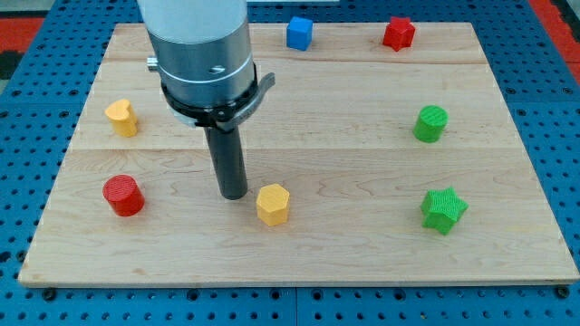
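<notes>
My dark rod comes down from the grey arm at the view's upper left, and my tip (234, 195) rests on the wooden board (299, 263). Nearest to it is a yellow hexagonal block (273, 204), just to the tip's right with a small gap between them. A red cylinder (122, 196) stands further off at the tip's left. Up and to the left, beside the arm's body, sits a yellow block (121, 117) of rounded shape.
At the board's top edge stand a blue cube (299, 33) and a red star-like block (398, 33). On the right side are a green cylinder (431, 123) and, below it, a green star block (443, 209). Blue pegboard (553, 109) surrounds the board.
</notes>
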`<move>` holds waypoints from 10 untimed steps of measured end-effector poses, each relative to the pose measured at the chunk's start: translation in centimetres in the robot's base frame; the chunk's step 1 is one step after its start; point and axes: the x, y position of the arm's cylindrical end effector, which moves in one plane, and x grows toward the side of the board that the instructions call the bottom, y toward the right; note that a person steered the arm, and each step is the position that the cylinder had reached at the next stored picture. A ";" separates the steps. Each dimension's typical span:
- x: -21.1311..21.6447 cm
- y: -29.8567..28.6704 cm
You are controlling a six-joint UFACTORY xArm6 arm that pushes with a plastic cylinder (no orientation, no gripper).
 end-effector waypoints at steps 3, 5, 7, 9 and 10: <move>0.1 6.3; -0.9 14.6; -4.3 21.5; -7.8 25.6; -8.0 28.6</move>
